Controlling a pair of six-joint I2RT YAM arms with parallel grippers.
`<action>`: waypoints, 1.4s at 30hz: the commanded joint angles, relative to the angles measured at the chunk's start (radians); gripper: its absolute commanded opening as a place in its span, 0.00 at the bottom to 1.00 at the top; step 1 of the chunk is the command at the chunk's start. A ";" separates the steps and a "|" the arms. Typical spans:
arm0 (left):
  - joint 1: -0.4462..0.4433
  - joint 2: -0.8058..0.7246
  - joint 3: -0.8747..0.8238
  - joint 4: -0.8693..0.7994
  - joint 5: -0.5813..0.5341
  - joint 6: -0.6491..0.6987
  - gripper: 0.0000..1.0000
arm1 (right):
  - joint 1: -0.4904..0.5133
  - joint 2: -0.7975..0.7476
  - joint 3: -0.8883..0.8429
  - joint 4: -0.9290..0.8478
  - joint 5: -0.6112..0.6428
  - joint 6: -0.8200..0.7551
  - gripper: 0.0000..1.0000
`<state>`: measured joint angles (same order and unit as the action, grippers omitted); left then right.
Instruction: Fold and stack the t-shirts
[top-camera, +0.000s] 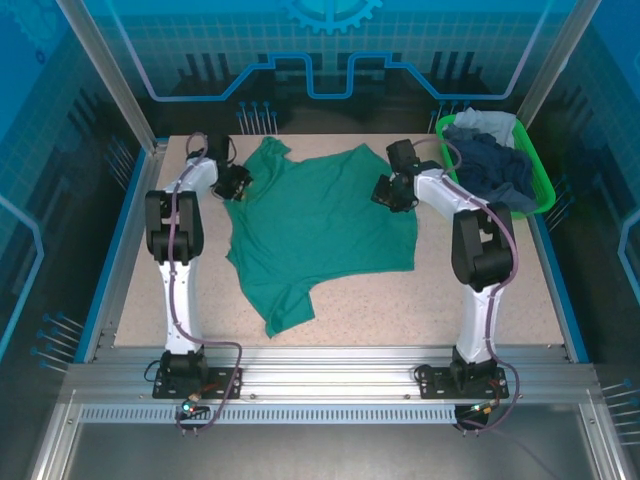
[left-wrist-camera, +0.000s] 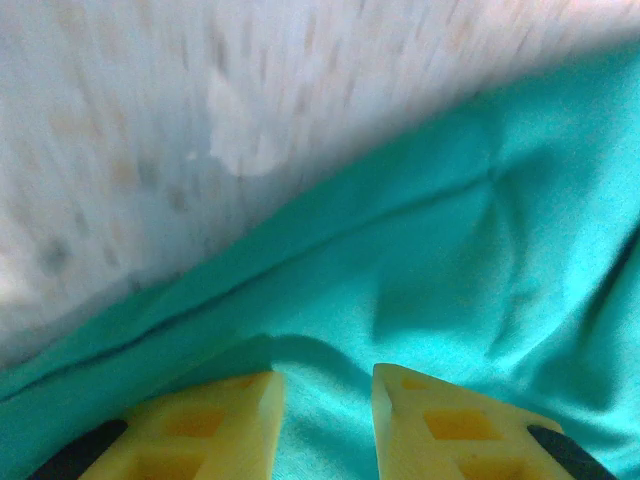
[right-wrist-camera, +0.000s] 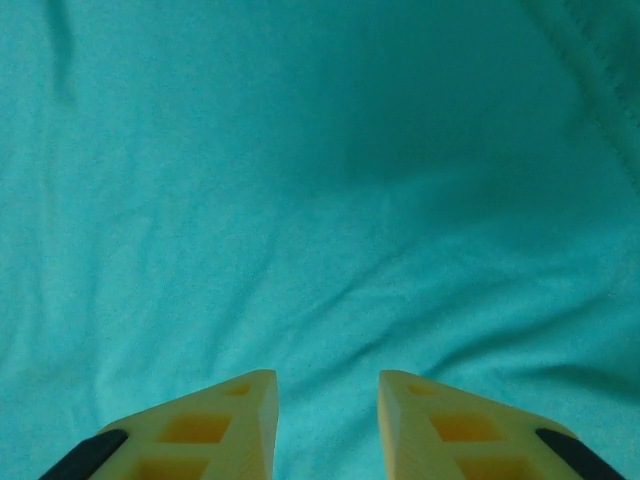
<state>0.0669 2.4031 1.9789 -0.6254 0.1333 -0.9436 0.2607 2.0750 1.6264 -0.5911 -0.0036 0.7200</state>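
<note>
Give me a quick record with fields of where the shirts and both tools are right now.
teal shirt: spread open on the table, not folded
left tool: jaws apart, over the shirt's far left edge
right tool: jaws apart, over the shirt's far right part
basket: green, far right corner
in basket: navy shirt and pale grey-blue shirt, crumpled
stack: not yet started

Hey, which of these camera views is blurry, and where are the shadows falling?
Left wrist: the table is streaked with blur, the teal shirt sharper, a shadow just ahead of the fingers. Right wrist: soft but evenly lit, a dim patch upper middle on the shirt. Top external: sharp, tinted blue.
</note>
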 joint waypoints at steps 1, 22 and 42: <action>0.070 0.091 0.062 -0.168 -0.065 0.008 0.31 | 0.002 0.054 0.077 -0.119 0.012 -0.026 0.33; 0.011 0.030 0.179 -0.192 0.010 0.057 0.39 | 0.028 0.366 0.429 -0.277 -0.005 -0.002 0.33; -0.107 0.114 0.222 0.059 0.266 0.058 0.45 | -0.075 -0.032 -0.108 -0.232 0.069 0.069 0.32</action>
<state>-0.0692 2.5855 2.2414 -0.6041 0.3985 -0.8909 0.1825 2.0800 1.5242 -0.9188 0.0948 0.8478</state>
